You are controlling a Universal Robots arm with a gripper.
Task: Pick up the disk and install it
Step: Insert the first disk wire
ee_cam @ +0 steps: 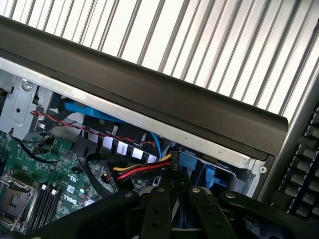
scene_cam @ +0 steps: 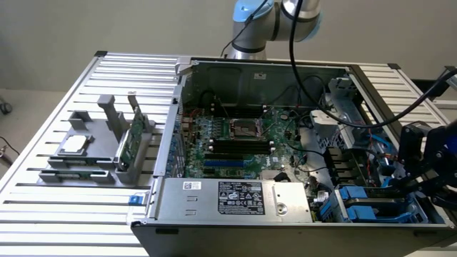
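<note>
Tool (scene_cam: 408, 184) and arm (scene_cam: 271, 21) reach into the open computer case (scene_cam: 286, 235) at the exterior view's right, low over the near right corner where the drive bays sit. We cannot tell whether the tool is spread, pressed together or pinching something.

The disk (scene_cam: 371, 206) lies in that same near right corner of the case, with its blue frame showing around a grey middle. It is just beside and below the tool, and we cannot tell whether the two touch.

From the wrist view, the tool (ee_cam: 175, 191) points down into the case. A blue plastic piece (ee_cam: 192, 162) and a bundle of red and yellow wires (ee_cam: 139, 172) lie just ahead of it, and the green main board (ee_cam: 50, 164) lies off to one side. A black keyboard (ee_cam: 306, 164) lies outside the case wall.

In the exterior view we see the main board (scene_cam: 236, 142) on the case floor and a silver power box (scene_cam: 236, 197) with a printed label along the near wall. The case stands on a slatted metal desk (scene_cam: 64, 214). Well apart, at the exterior view's left, a grey holder (scene_cam: 107, 115) carries a small square chip (scene_cam: 75, 144) and a thin green card (scene_cam: 132, 136) standing on edge.
</note>
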